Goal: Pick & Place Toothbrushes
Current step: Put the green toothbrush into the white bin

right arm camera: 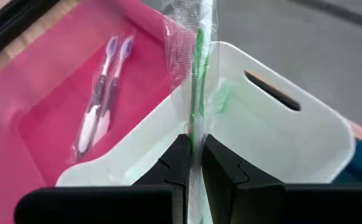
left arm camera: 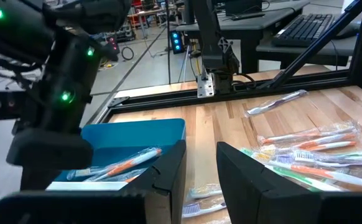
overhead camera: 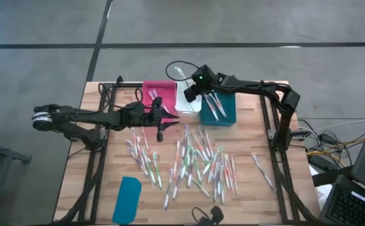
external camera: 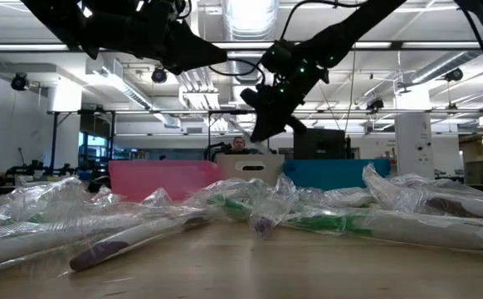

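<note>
Toothbrush (right arm camera: 198, 74) pinched upright in right gripper (right arm camera: 195, 163) over white bin (right arm camera: 274, 134).

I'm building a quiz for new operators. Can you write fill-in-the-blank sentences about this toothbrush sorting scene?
1. The right gripper is shut on a wrapped toothbrush with ____ bristles.
2. It holds that brush above the ____ bin.
3. The pink bin holds two brushes with ____ heads.
4. The flat teal lid lies near the table's ____ edge, on the left arm's side.

Missing words: green; white; purple; front
</note>
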Motion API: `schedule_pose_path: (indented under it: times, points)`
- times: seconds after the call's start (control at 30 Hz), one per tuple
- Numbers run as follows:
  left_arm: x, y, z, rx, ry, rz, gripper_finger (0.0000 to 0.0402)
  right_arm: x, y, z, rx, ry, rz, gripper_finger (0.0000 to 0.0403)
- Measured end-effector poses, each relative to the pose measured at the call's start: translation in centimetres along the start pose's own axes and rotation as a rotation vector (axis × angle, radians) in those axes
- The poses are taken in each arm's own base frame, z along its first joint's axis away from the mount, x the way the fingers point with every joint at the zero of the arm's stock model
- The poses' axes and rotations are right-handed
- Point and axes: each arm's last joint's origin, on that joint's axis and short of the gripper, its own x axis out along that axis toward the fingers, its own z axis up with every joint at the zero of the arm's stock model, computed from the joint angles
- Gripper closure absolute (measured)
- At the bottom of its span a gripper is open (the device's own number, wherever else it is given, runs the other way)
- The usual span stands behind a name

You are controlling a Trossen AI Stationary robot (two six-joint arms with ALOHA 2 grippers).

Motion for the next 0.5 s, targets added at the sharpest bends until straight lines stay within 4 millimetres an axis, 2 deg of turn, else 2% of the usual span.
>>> schedule_pose_path:
  times: [0.5]
  points:
    - [0.0, 0.0, 0.0, 0.000, 0.000, 0.000, 0.0307, 3.5, -0.5, -1.5, 0.056, 0.148, -0.024, 0.0380]
